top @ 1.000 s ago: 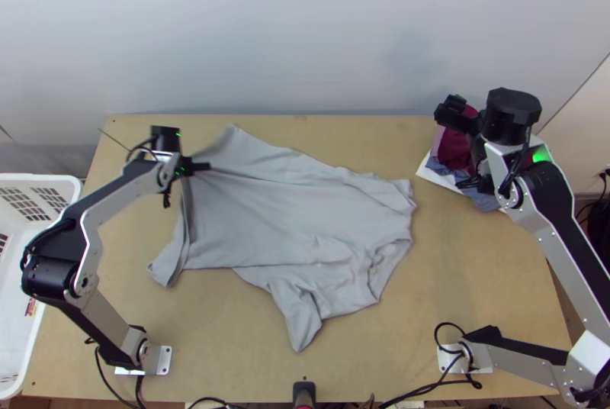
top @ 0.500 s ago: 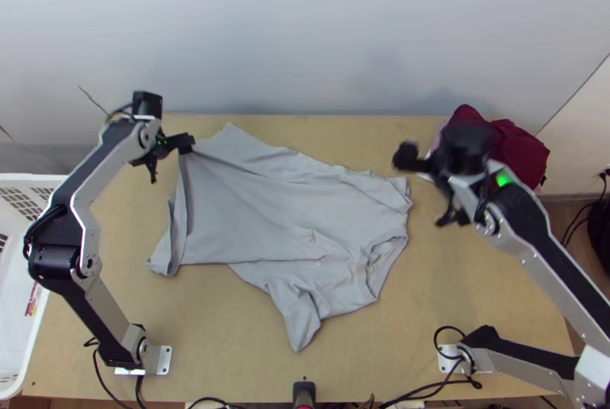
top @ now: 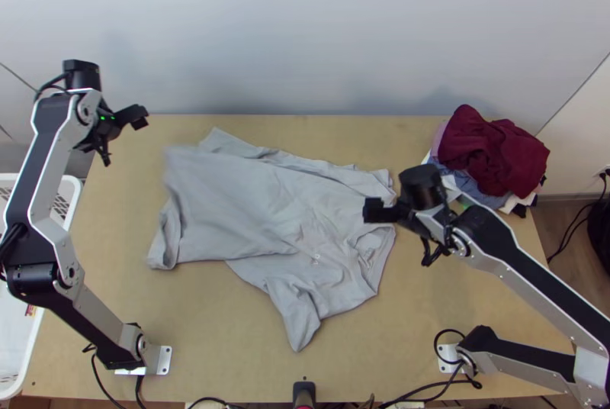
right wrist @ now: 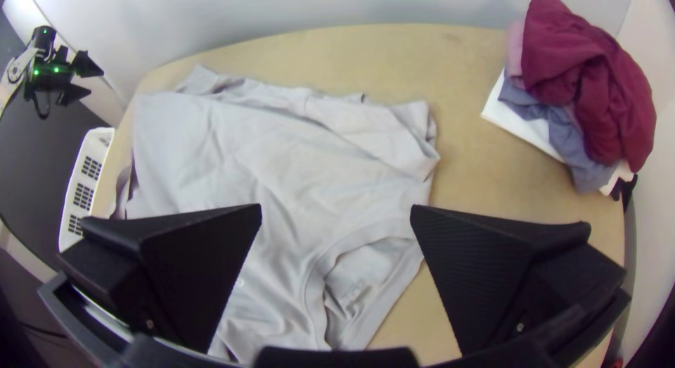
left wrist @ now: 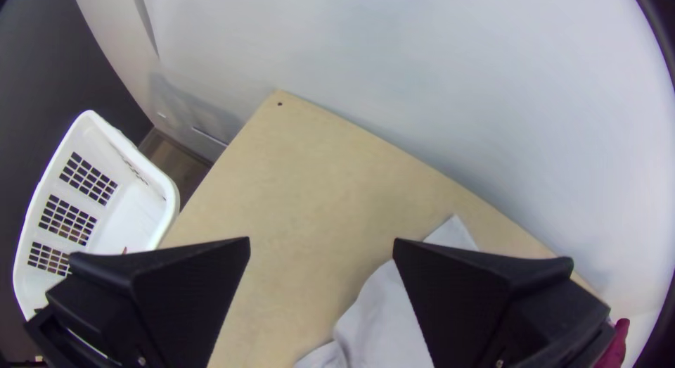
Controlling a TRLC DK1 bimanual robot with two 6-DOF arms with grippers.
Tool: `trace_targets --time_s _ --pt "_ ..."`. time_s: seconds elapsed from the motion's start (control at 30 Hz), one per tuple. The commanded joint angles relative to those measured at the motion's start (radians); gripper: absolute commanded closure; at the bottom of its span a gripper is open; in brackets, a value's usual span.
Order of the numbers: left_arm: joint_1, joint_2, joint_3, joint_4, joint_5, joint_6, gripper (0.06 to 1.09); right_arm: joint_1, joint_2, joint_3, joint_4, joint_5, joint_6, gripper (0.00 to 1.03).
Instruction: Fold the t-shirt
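On the light wooden table [top: 213, 348], grey T-shirt [top: 252, 203] spread and rumpled between two open grippers

At the far left, a white basket [top: 74, 199] stands beside the table, partly behind the left arm. Next comes the left gripper [top: 123, 138], above the table's far left corner area and apart from the shirt. Its two black fingers stand wide open; in the left wrist view, bare wood and a piece of the grey cloth show between them.

The T-shirt covers much of the middle of the table. Its far left corner is blurred, with another part of the cloth jutting out past the far edge there. At the left end the fabric lies in overlapping layers, and on the near side a sleeve [top: 300, 321] points toward the table's near edge. Creases cross the body, and the neck opening [top: 372, 243] lies at the right end.

The right gripper [top: 402, 233] is over that right end, its fingers also spread wide. The right wrist view shows the shirt and part of its neckline between them.

Farther right, near the far right corner, sits a heap of clothes: dark red cloth [top: 492, 151] on top, blue-grey cloth [top: 488, 197] under it.
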Motion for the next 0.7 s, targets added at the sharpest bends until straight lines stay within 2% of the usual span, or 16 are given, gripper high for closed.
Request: trace_targets --time_s 0.0,0.13,0.27,0.37,0.5,0.67 --pt "0.053 0.06 0.039 0.033 0.024 0.016 0.1 0.046 0.004 -0.055 -0.023 -0.051 0.023 0.04" --pt "0.043 0.182 0.125 0.044 0.029 0.023 0.1 0.045 0.01 -0.039 -0.018 -0.051 0.023 0.04" --pt "-0.02 0.164 0.188 -0.112 0.13 0.035 0.1 0.043 0.007 -0.022 -0.061 -0.057 0.025 0.04" --pt "-0.094 0.096 0.158 -0.226 0.13 0.101 0.1 0.078 0.007 -0.025 -0.083 -0.1 0.023 0.05" --pt "-0.172 -0.083 -0.033 -0.24 0.133 0.169 0.1 0.154 0.03 -0.026 -0.093 -0.152 0.017 0.05" --pt "-0.204 -0.315 -0.312 -0.224 0.131 0.261 0.1 0.24 0.084 -0.016 -0.093 -0.167 0.0 0.05"
